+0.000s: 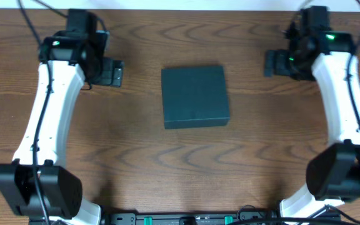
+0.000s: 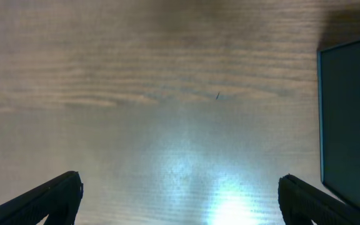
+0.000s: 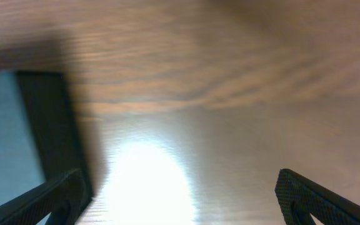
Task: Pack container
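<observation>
Jaws wide on both sides, nothing between them. The left gripper (image 1: 110,72) hangs near the far-left corner of the bench (image 1: 136,162), the right gripper (image 1: 272,62) near the far-right corner, and both point mostly down at the bare wood. The container sits mid-bench, a touch toward the far edge, well apart from either arm. Left wrist cam shows its edge at the frame's right (image 2: 349,125); right wrist cam, v. blurred, shows it at the frame's left (image 3: 5,137). Flap lid looks flat and shut from overhead. No loose items on the wood, so nothing obvious to pack. Contents hidden, can't tell if it's filled. My read: either the very start or only the closing check is left.
</observation>
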Motion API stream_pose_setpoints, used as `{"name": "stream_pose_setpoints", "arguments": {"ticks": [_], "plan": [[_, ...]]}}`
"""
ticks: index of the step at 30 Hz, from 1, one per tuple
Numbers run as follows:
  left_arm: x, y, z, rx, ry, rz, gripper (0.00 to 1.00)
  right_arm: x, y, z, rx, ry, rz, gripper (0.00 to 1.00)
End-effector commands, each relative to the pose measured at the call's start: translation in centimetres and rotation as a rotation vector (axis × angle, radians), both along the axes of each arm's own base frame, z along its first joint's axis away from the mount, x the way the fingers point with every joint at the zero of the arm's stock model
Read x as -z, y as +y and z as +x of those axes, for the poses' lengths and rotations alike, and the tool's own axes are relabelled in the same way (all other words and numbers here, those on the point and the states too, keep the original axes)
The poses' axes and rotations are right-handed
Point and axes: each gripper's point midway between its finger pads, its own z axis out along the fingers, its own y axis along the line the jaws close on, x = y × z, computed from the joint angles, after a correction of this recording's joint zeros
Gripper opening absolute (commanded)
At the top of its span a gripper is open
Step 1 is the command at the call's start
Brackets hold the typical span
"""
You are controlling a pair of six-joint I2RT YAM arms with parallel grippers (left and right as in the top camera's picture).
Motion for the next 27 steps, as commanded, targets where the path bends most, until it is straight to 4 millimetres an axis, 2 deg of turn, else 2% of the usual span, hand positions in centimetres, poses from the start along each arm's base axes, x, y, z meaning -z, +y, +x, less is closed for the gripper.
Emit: {"name": "stream_pose_setpoints", "arguments": {"ticks": [1, 5, 7, 11, 16, 21, 27], "plan": [[-1.6, -0.4, -2.1, -0.005, -0.053, -0.055, 0.99, -3.4, -1.1, -2.3, 0.012, -0.094, -0.019, 0.99], [-2.8, -0.1, -5.7, -0.006, -0.148, -0.055, 0.98, -5.5, -0.7, -5.9, 0.014, -0.235, -0.034, 0.99], [-3.2, 0.0, -7.5, -0.004, -0.215, -0.059, 0.99, -5.4, -0.5, -7.9, 0.042, -0.293, -0.045, 0.99], [-4.4, 0.5, -11.0, -0.002, -0.385, -0.047, 0.98, -3.2, 0.0, -12.4, 0.086, -0.396, -0.063, 0.99], [-4.6, 0.9, -14.2, 0.027, -0.608, -0.018, 0.99, -0.2, 0.6, -16.5, 0.066, -0.517, -0.098, 0.99], [-3.4, 1.9, -15.6, -0.006, -0.694, 0.016, 0.99, 0.3, 0.4, -17.5, 0.075, -0.666, -0.115, 0.99], [-1.4, 1.9, -16.1, -0.004, -0.637, 0.019, 0.98, 1.6, 0.1, -17.8, 0.089, -0.664, -0.131, 0.99]]}}
